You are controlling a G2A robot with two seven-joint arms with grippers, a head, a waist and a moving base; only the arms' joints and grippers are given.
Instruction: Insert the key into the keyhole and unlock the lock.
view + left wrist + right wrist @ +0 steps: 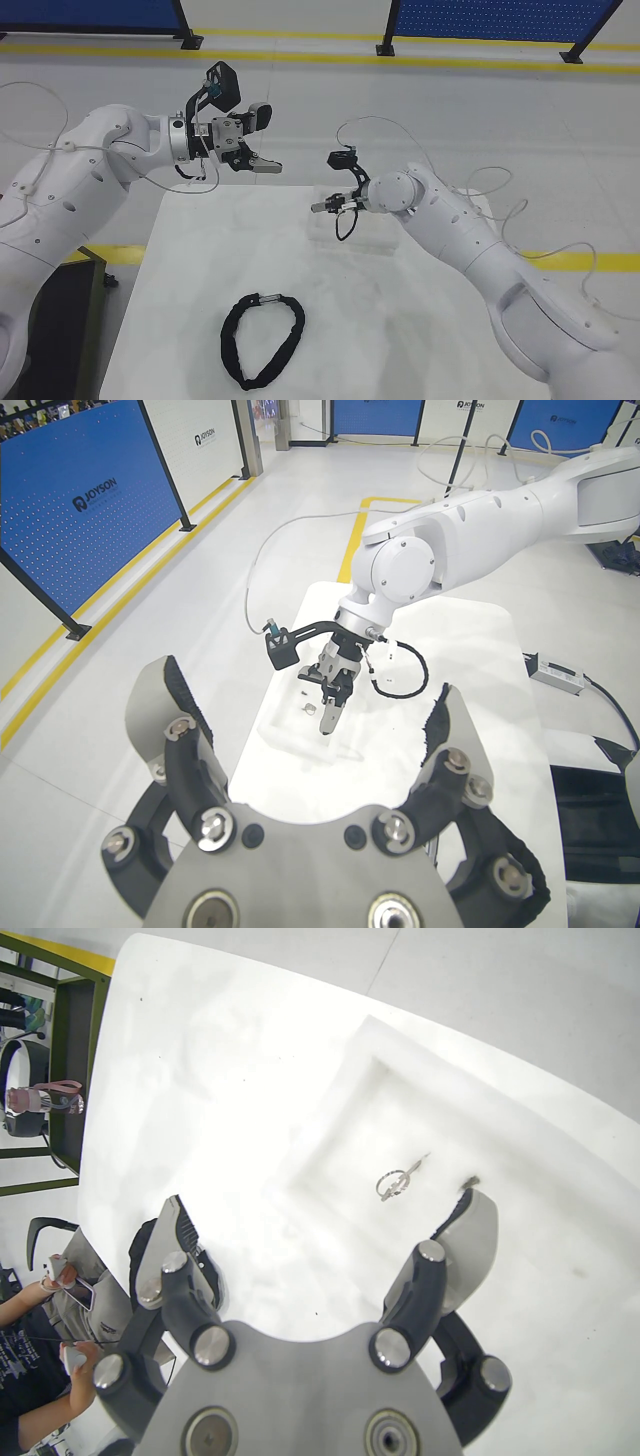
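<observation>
Nearest us in the top view lies one black lock [229,338], a closed loop on the white table [420,330]. Its long axis runs from the near edge toward the far one, and the silver barrel [268,297] sits at the far end. We cannot make out the keyhole.

Beyond the lock, well apart from it, sits one shallow white tray [375,243]. In it lies one key [407,1172] on a small ring [378,1184].

We count two grippers. The right gripper [322,1200] hangs over the tray, above the key without touching it, its fingers spread wide and holding nothing. The left gripper [266,166] hangs past the table's far left corner, equally wide open and empty.

Our right wrist view gives us the key plainly. It lies flat on the tray floor with its blade stretched away from the ring, pointing roughly toward the table's far edge, away from the lock. Our left wrist view adds the right gripper seen edge-on, tip down over the tray beside the key.
</observation>
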